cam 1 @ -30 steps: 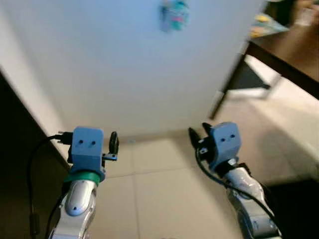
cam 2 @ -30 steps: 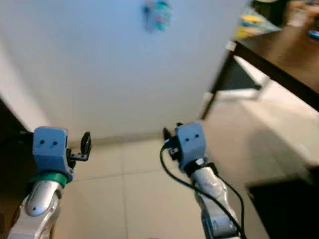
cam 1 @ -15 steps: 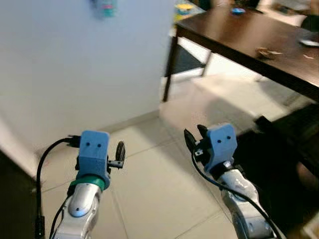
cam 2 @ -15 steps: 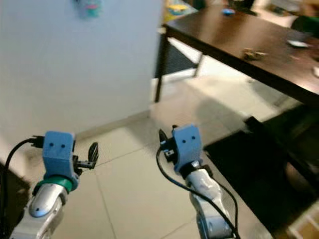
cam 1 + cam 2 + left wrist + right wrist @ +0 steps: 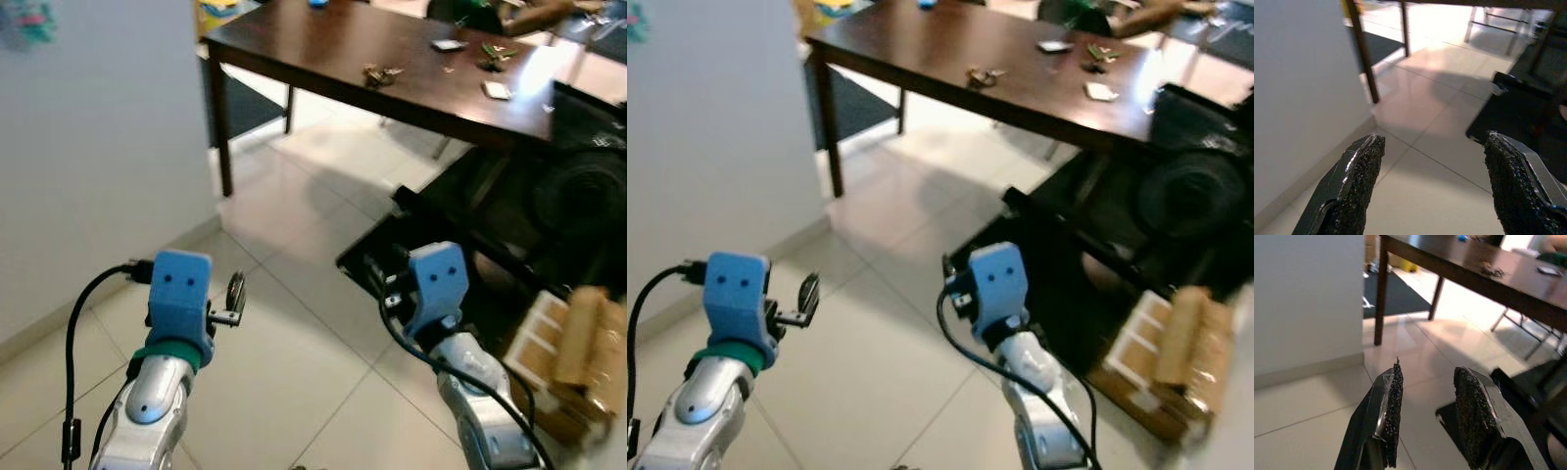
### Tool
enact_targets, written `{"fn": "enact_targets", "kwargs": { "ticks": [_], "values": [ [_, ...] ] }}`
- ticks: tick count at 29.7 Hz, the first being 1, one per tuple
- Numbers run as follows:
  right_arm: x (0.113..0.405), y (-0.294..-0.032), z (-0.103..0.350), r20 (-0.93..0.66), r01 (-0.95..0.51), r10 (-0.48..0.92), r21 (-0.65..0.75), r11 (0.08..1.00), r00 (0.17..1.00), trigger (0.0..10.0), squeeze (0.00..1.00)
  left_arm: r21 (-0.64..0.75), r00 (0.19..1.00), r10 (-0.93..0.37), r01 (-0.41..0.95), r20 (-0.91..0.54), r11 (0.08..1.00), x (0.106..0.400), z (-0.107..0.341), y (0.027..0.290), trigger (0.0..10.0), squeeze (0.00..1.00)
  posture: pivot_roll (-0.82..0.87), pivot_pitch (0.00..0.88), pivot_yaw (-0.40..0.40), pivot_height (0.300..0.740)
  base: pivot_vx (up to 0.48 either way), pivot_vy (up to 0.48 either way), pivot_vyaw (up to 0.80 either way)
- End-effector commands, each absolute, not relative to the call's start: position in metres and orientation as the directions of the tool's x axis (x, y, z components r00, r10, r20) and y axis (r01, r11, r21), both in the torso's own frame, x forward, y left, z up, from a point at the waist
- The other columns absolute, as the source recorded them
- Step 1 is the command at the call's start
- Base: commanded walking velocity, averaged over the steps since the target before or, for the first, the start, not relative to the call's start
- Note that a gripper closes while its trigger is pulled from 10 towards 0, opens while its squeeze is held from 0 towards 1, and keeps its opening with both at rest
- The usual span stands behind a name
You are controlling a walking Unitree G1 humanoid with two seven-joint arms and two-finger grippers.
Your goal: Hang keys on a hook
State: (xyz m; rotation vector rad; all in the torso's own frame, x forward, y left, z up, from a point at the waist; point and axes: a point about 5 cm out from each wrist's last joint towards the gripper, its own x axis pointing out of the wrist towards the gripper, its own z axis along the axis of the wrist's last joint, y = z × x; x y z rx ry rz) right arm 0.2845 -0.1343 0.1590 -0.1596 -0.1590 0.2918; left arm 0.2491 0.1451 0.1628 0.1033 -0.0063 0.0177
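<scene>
My left gripper [image 5: 1430, 186] is spread wide and holds nothing. My right gripper [image 5: 1425, 416] is a little open, empty too. The keys [image 5: 380, 73] lie far off on the table [image 5: 294, 44]. I think I am just looking; next I must walk there.

A small bunch of keys [image 5: 380, 73] lies on the dark table [image 5: 294, 44].

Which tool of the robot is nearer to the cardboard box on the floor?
The right tool is nearer: the brown cardboard box lies on its right side, low by the dark wooden table. The left tool is farther, beside the white wall.
</scene>
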Motion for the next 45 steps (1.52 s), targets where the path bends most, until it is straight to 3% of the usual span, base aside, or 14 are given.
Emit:
{"fn": "enact_targets", "kwargs": {
  "ticks": [1,7,32,45],
  "values": [
    [0.284,-0.136,0.154,0.110,-0.271,0.293,-0.175,0.946,0.950,10.0,0.00,0.108,1.000,0.019,-0.021,0.019,0.994,0.248,0.163,0.146,10.0,0.00,-0.09,0.097,0.035,0.740,0.000,0.000,-0.80],
    [0.284,-0.135,0.156,0.119,-0.273,0.296,-0.181,0.945,0.948,10.0,0.00,0.134,0.998,0.049,-0.055,0.045,0.989,0.250,0.165,0.151,10.0,0.00,-0.09,0.098,0.036,0.740,0.133,0.000,-0.74],
    [0.291,-0.120,0.156,0.152,-0.272,0.290,-0.130,0.954,0.945,10.0,0.00,0.203,0.998,0.037,-0.048,0.060,0.978,0.257,0.169,0.159,10.0,0.00,-0.04,0.089,0.087,0.740,0.441,0.000,0.00],
    [0.293,-0.125,0.156,0.152,-0.249,0.267,-0.126,0.960,0.952,10.0,0.00,0.196,0.998,0.019,-0.031,0.064,0.980,0.260,0.171,0.156,10.0,0.00,-0.05,0.089,0.088,0.740,0.424,0.000,-0.77]
  ]
}}
